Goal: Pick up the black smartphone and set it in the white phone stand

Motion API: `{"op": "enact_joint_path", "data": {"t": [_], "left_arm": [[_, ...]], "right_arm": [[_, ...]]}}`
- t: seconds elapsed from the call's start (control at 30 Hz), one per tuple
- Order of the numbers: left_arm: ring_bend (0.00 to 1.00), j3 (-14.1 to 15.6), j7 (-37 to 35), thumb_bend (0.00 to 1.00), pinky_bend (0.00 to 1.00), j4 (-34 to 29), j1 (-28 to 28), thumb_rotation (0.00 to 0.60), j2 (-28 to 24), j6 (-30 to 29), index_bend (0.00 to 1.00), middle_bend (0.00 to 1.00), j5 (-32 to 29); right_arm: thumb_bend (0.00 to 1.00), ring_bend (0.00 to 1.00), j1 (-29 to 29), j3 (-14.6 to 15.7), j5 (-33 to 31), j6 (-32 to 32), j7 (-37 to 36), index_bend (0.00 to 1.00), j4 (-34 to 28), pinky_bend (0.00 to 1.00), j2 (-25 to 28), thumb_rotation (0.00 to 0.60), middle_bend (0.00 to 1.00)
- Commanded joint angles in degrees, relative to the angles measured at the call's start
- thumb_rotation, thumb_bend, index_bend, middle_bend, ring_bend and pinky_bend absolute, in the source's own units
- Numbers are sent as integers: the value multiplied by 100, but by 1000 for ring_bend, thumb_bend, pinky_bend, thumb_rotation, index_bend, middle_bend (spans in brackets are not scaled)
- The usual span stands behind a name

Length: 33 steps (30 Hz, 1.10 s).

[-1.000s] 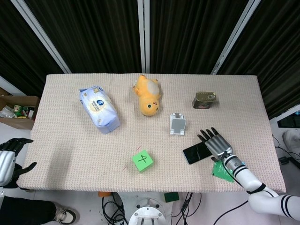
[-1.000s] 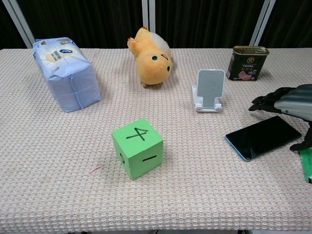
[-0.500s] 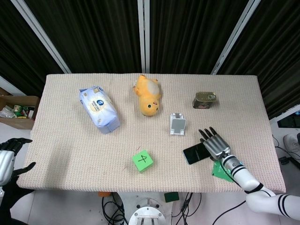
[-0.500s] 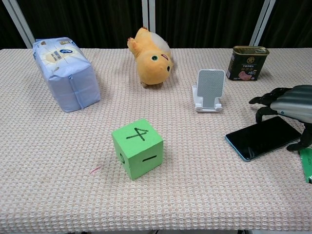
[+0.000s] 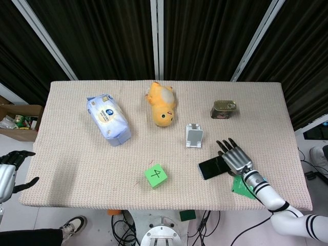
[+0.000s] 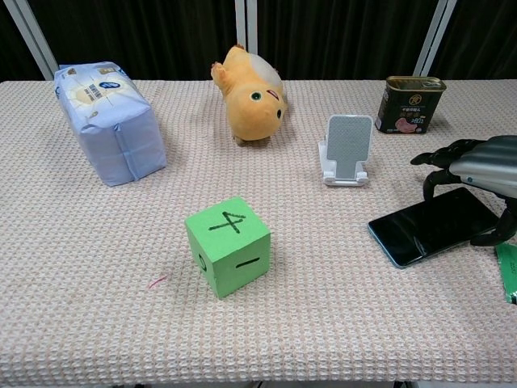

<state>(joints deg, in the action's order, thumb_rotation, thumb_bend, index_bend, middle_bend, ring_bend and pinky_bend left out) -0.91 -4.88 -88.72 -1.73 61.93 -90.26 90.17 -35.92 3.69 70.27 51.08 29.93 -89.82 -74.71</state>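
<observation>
One handwritten "4" is seen on the top face of the green cube (image 6: 228,246), with a dash-like mark on its front face. Small print and a barcode are carried on the label of the pale blue wipes pack (image 6: 110,120), but no word can be read. A pink picture and lettering too small to read are shown on the label of the dark tin can (image 6: 410,104).

The white phone stand (image 6: 346,149) is taken as the landmark; it stands upright on the desk (image 6: 323,323). The black smartphone (image 6: 431,225) lies flat on the desk in front of the stand and to its right, apart from it. The right hand (image 6: 477,175) is arched over the far right end of the phone, its thumb and one finger down at the phone's edges, the other fingers reaching out past it; a closed grip on it is not shown. The yellow plush toy (image 6: 252,98) lies behind the stand to its left, the can behind it to its right, the cube in front to its left. The left hand (image 5: 9,171) is seen far left of the stand, beyond the desk edge, fingers apart and holding nothing.
</observation>
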Motion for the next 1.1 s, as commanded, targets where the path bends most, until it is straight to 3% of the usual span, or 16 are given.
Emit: {"op": "enact_joint_path", "data": {"t": [0.03,0.1,0.2,0.53,0.83,1.1], "left_arm": [[256,2,1,45,354,-1,-1,600,1,1,305,329,4],[256,4,0,45,355,1,-2,600,3,5,305,329,4],[256,8,-3,45,355,5,0,600,7,5,305,329,4],[256,14,-37,45,358,29,8,600,10,-2,305,329,3],[256,19,-63,45,361,39,23,600,2,-24,305,329,5],[256,16,-18,45,361,-23,44,600,-46,-76,307,329,26]], "right_arm": [[391,0,78,12,285,77,-363,822,38,0,59,600,49],[451,23,101,18,393,93,-515,800,59,3,74,600,68],[512,147,136,20,569,139,-737,765,101,35,85,600,126],[767,414,242,-2,1024,352,-1182,774,217,176,58,600,402],[777,626,333,-41,1247,555,-1230,774,275,328,64,600,609],[773,643,497,23,2127,1337,-1310,774,235,374,302,600,663]]}}
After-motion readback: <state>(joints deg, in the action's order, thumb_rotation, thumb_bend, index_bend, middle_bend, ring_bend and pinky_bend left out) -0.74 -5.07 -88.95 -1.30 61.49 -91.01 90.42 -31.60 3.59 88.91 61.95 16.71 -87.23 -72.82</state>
